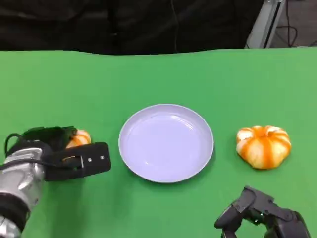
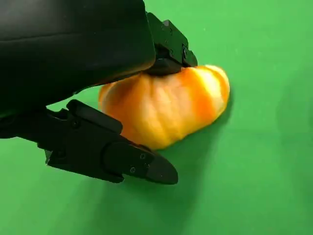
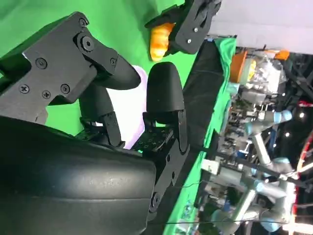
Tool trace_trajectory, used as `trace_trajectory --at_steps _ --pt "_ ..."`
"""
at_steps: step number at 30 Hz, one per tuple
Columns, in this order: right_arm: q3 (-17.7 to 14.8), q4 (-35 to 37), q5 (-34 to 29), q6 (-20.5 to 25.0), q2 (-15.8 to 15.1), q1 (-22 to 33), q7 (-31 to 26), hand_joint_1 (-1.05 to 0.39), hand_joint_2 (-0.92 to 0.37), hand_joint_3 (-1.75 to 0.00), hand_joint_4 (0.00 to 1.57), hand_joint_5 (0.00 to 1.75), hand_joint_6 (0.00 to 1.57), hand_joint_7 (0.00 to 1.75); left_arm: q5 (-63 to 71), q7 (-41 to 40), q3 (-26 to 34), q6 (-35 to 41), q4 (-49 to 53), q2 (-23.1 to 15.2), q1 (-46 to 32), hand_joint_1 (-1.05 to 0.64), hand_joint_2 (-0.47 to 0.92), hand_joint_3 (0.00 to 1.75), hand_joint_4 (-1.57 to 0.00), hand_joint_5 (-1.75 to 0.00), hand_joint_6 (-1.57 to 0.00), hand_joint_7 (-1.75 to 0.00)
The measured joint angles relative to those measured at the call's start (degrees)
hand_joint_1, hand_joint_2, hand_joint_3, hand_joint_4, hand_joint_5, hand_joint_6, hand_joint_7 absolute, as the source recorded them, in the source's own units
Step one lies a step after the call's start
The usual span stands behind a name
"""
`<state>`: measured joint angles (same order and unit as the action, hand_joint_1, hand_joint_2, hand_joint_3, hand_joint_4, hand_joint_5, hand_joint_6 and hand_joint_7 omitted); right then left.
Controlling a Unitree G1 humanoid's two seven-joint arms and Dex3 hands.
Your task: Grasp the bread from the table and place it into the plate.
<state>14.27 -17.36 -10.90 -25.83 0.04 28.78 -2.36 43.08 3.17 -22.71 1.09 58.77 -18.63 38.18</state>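
Observation:
A round orange-and-white bread point(image 1: 80, 138) lies on the green table left of the lilac plate point(image 1: 166, 144). My left hand point(image 1: 64, 153) is open around it: in the left wrist view a finger point(image 2: 171, 46) lies along one side of the bread point(image 2: 166, 110) and the thumb point(image 2: 117, 156) along its other side. The bread rests on the table. A second bread point(image 1: 263, 145) lies right of the plate. My right hand point(image 1: 262, 214) hovers low near the front edge, fingers apart and holding nothing. The right wrist view looks across the plate point(image 3: 134, 112) to the bread at my left hand.
The green cloth point(image 1: 158, 74) covers the whole table and ends at a dark backdrop at the far edge. A metal frame leg point(image 1: 265, 22) stands behind the far right corner. Robot arms and lab clutter point(image 3: 264, 147) show beyond the table.

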Motion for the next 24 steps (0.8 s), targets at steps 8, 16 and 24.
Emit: trace_trajectory --at_steps 8,16,24 --pt "0.0 -0.2 -0.1 0.0 0.1 -0.1 0.0 -0.11 -0.37 -1.26 0.71 1.60 0.77 1.33 -3.2 -11.4 -0.2 -8.8 5.5 -0.6 1.2 -0.23 0.89 0.03 -0.82 -1.71 -0.84 -1.25" --pt "0.0 -0.2 -0.1 0.0 0.0 -0.6 -0.1 -0.12 -0.38 -1.26 0.70 1.60 0.77 1.33 -2.6 -27.7 -1.7 -20.4 4.0 -1.4 -0.5 -0.18 0.58 0.91 -0.87 -1.75 -0.64 -1.75" --pt "0.3 -0.2 -0.2 0.0 0.1 -0.3 -0.1 -0.11 -0.37 -1.27 0.69 1.61 0.77 1.33 -2.2 -36.1 -1.4 -25.5 -7.3 -2.8 -0.9 -0.16 0.42 1.25 -0.90 -1.75 -0.69 -1.75"
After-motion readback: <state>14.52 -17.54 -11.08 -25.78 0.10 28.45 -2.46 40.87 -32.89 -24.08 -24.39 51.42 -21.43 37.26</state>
